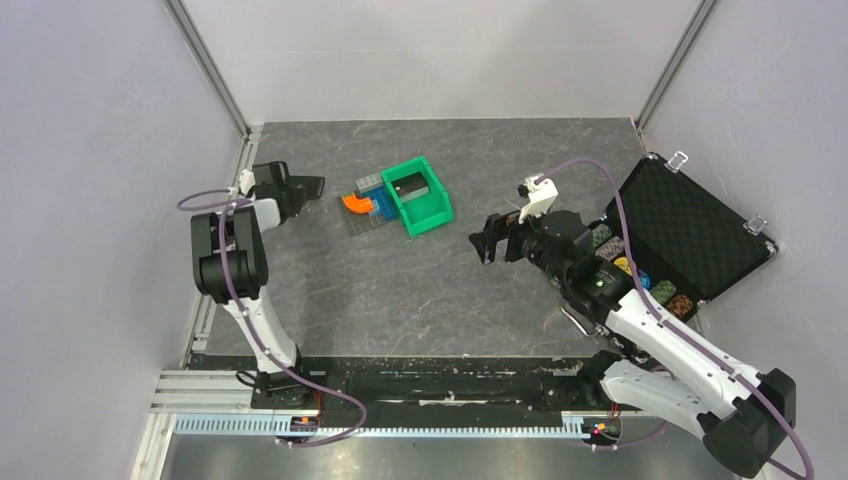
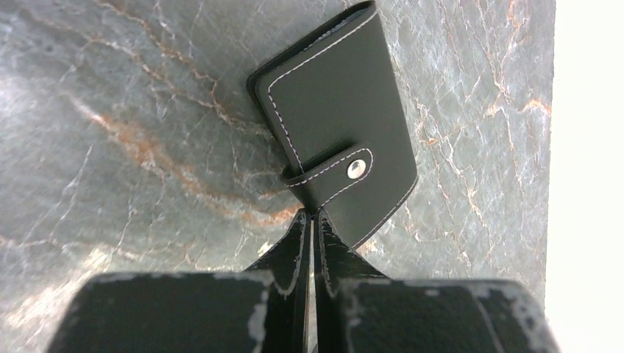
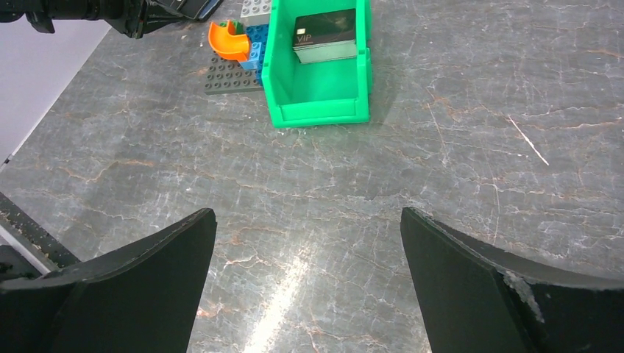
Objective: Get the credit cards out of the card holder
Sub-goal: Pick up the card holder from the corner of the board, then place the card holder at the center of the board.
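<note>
- My left claw [image 2: 312, 215]: jaws shut tight, tips pinching the near edge of the card holder [image 2: 335, 110] right by its strap.
- Holder sits at the far-left of the table [image 2: 110, 147], close to the wall [image 2: 589, 147]. Can't tell if it's lifted or lying flat.
- Holder is folded closed w/ the snap strap [image 2: 332, 170] fastened. No card shows in or poking out of it.
- Progress, my guess: early. Got a grip, but strap isn't undone, holder isn't opened, and pulling the credit cards out is all left to do.
- My right claw [image 3: 307, 220]: jaws spread as wide as they go, nothing in them. It hangs over bare table mid-right, well apart from the holder.
- Green bin [image 3: 316, 114] centre-table has a thick black-topped stack or box of VIP cards [image 3: 326, 33] inside. Might be some of the cards, can't say.
- Beside the bin: brick plate [image 3: 232, 77] w/ an orange curved piece [image 3: 229, 40].
- Far right: open foam-lined case [image 1: 690, 225] w/ poker chips [image 1: 640, 275], not my job.
- In the way: nothing between the claws. Real snag is the fastened snap, and the wall crowds the holder's far side, so little room there for the right claw.
</note>
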You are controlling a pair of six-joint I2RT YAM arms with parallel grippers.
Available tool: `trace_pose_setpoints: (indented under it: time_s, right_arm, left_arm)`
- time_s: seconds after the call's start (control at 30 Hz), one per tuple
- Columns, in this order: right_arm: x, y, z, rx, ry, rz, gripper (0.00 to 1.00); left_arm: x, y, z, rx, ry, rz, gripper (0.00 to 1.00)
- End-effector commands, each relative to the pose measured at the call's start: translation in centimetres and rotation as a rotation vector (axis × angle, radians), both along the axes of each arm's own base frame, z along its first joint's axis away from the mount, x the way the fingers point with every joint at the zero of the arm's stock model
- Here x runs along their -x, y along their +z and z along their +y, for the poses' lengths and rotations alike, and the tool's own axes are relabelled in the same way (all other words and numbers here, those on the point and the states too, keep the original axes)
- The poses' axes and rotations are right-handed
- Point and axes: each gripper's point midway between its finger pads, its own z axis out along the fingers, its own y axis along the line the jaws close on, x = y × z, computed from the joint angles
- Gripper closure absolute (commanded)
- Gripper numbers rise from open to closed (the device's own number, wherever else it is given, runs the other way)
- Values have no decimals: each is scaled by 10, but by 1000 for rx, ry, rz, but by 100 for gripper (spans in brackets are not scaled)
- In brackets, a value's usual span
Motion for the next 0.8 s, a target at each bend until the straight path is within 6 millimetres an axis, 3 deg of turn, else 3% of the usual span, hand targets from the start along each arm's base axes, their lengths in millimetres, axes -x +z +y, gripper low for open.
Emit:
trace_pose_setpoints:
  time_s: [0.0,0.27,0.53,0.6,0.77]
  right_arm:
    - [4,17,1,-52,11,-35,1]
    - [9,14,-4,-52,9,-46,1]
    - [13,8,-8,-52,8,-54,1]
    - [13,6,-8,-52,5,-52,1]
    - [17,-8,-7,-36,26,-28,1]
  left_arm:
    - [8,34,12,-61,38,-54,98]
    - [44,44,9,-46,78,-58,98]
    - [122,29,-16,29,72,-12,98]
    - [142,29,-28,37,36,5,98]
    - [197,34,-80,78,-109,70,98]
